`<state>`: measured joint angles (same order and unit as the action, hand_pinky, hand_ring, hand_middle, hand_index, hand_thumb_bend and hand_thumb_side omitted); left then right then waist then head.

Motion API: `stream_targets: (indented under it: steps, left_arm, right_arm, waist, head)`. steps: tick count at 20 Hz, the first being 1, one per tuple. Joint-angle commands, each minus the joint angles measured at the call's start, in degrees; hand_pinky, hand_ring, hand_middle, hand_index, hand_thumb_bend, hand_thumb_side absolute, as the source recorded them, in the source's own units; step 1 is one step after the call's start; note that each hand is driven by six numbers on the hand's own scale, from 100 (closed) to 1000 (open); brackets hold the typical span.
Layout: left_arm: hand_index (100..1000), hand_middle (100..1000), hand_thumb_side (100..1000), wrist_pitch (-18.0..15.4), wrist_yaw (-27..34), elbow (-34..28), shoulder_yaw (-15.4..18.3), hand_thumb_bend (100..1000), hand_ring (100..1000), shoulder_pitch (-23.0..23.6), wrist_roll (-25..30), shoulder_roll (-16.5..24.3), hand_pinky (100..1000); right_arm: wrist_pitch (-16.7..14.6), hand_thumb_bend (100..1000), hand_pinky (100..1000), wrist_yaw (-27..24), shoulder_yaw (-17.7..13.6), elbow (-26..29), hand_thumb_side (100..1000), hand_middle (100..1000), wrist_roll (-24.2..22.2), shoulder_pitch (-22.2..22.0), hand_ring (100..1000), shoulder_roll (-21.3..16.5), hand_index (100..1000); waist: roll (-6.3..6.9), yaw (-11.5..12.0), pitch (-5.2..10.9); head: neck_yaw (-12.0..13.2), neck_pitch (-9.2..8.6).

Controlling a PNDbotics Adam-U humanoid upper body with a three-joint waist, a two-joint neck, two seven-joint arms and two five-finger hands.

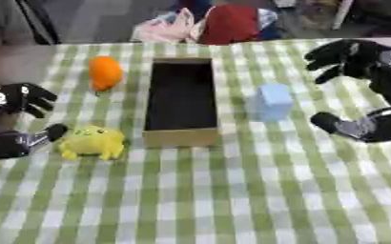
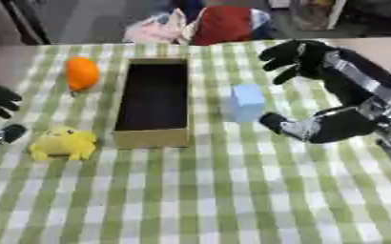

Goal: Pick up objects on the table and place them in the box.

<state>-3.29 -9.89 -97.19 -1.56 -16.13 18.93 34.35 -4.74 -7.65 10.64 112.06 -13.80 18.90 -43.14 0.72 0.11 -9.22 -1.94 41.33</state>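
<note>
The table [image 1: 232, 200], covered in a green-and-white checked cloth, fills the near part of both views. On it at the near left sits a soft yellow toy [image 1: 92, 142] of rounded shape, and the robot's left hand [image 1: 15, 102] is spread just to the left of it, fingers opened out above and thumb low beside the toy's edge, holding nothing; whether the thumb touches the toy cannot be told. In the middle stands a long, narrow cardboard box [image 1: 180, 137], open at the top with a dark inside, its long axis running from near to far. Left of the box's far end lies a smooth orange egg-shaped object [image 1: 105, 72], its long axis pointing roughly near to far. Just right of the box, about midway along it, stands an upright pale blue block [image 1: 271, 102]. The right hand [image 2: 315, 90] hangs just right of the block, fingers spread above and thumb low toward it, released and grasping nothing. Beyond the table's far edge lies a red and pink bundle [image 1: 224, 24].
</note>
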Motion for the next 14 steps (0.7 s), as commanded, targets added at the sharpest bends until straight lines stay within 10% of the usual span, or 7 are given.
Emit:
stream_targets:
  steps: [1,14]
  left_arm:
    - [746,694,397,0.06,-2.54,-0.16,-0.08,521,703,-1.47,0.58,3.03,663]
    - [751,681,313,-2.41,-19.24,5.71,-7.26,501,685,-8.66,6.24,5.02,653]
  right_arm:
    - [-0.11,439,708,0.29,-0.48,0.14,173,807,-0.16,0.41,814,-0.88,875]
    - [-0.06,430,709,0.02,-0.22,-0.16,184,806,-0.68,0.49,814,-0.51,883]
  waist:
    - [0.09,-0.09,0.89]
    - [0.18,-0.66,1.13]
  head:
    - [-0.13,0.22]
    - [0.31,0.14]
